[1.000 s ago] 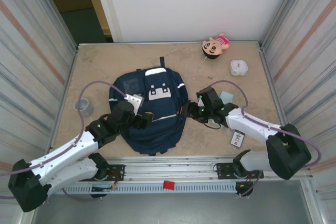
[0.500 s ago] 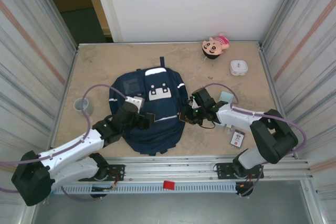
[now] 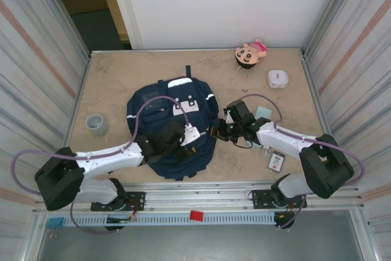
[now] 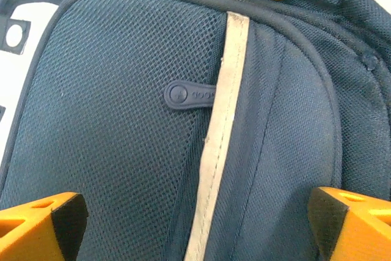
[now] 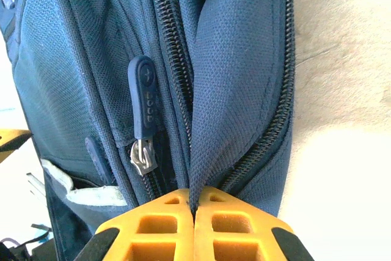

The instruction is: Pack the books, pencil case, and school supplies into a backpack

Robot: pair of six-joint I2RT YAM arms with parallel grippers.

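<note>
Backpack (image 3: 204, 117), navy with white patches: lies flat on the counter (image 3: 122, 77), front up; reference for all entries below. Left gripper (image 4: 195, 212): over the backpack's lower front, jaws spread wide, one orange finger on each side of the pale stripe (image 4: 223, 120), holding nothing. Right gripper (image 5: 194, 212): at the backpack's right edge, jaws pinched together on a fold of its navy fabric, just beside a zipper pull (image 5: 143, 99). Pencil case (image 3: 264, 113), mint-green: right of the backpack, partly behind the right arm. Black-and-white packet (image 3: 276, 161): right of the backpack, level with its bottom end. White box (image 3: 278, 78) and pink doll (image 3: 250, 53): beyond the backpack's top right. Grey cup (image 3: 96, 124): left of the backpack.
</note>
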